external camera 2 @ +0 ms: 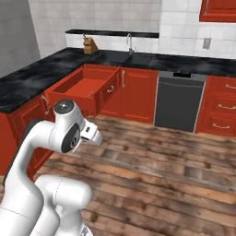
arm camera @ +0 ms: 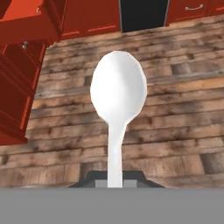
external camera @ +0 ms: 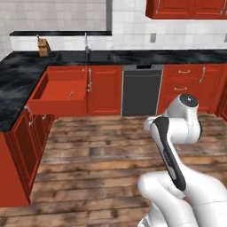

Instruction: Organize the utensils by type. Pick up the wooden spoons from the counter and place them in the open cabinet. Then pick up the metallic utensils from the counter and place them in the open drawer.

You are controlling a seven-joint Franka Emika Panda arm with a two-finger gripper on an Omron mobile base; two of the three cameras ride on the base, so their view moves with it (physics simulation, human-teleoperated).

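Note:
My gripper [arm camera: 114, 183] is shut on the thin handle of a silvery-white metal spoon [arm camera: 118, 87]. Its oval bowl points away from the hand, over the wooden floor. The red drawer [external camera: 60, 91] stands pulled out under the black marble counter [external camera: 13, 84], left of the arm, and a thin pale utensil [external camera: 70, 94] lies on its floor. In the right base view the drawer [external camera 2: 85, 87] is ahead and left of the white hand. The wooden spoons are out of view. Red wall cabinets [external camera: 186, 8] hang at the top right; I cannot tell whether a door is open.
A dark dishwasher [external camera: 141, 91] sits between red base cabinets [external camera: 104, 88] along the far wall. A knife block [external camera: 43, 46] and a faucet [external camera: 86, 42] stand on the back counter. Wooden floor [external camera: 97, 150] lies open between the arm and the cabinets.

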